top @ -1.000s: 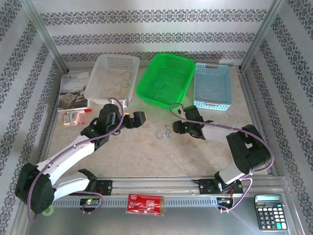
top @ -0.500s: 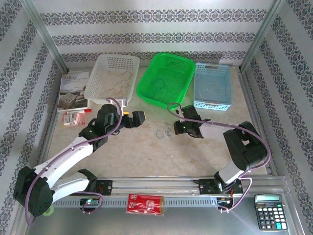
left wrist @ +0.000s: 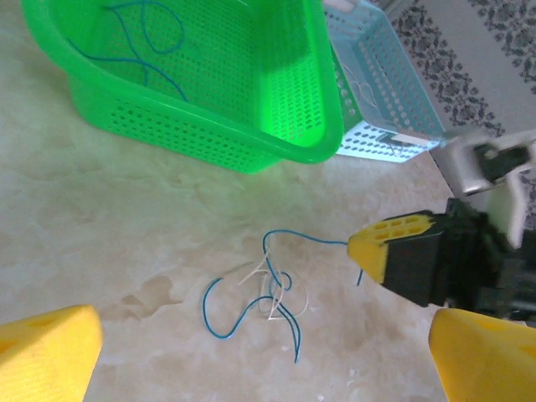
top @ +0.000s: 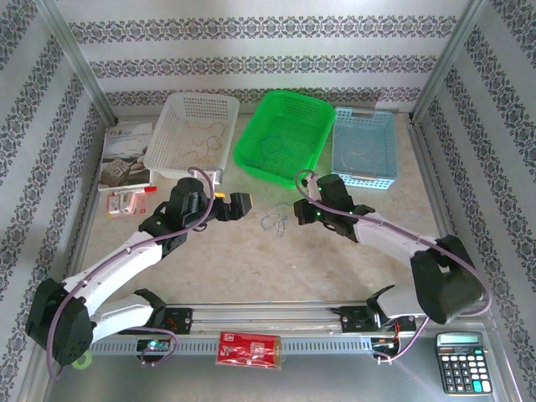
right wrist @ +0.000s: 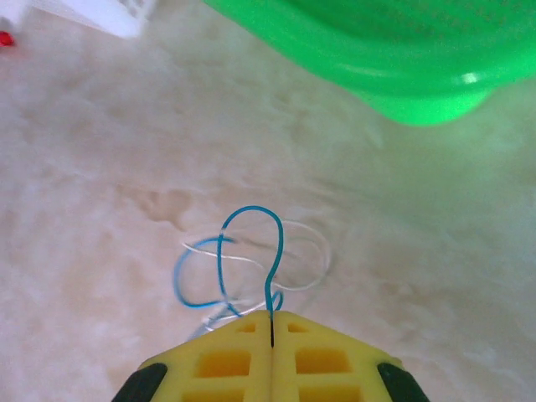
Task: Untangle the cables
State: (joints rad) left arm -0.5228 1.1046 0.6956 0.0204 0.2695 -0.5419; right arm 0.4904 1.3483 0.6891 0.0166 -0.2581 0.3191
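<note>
Right hand [right wrist: 272,325] pinches the blue cable [right wrist: 277,243]; left hand [top: 238,203] hangs spread wide.

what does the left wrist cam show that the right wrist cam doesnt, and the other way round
Left wrist view's extras: the light blue basket, a loose blue strand lying inside the green basket, and the left gripper standing open.
Right wrist view's extras: a corner of the white basket and, close up, the right gripper shut on the blue cable.
Shared: the blue and whitish cables tangled on the table, the green basket's wall, and the right gripper's yellow fingers.
</note>
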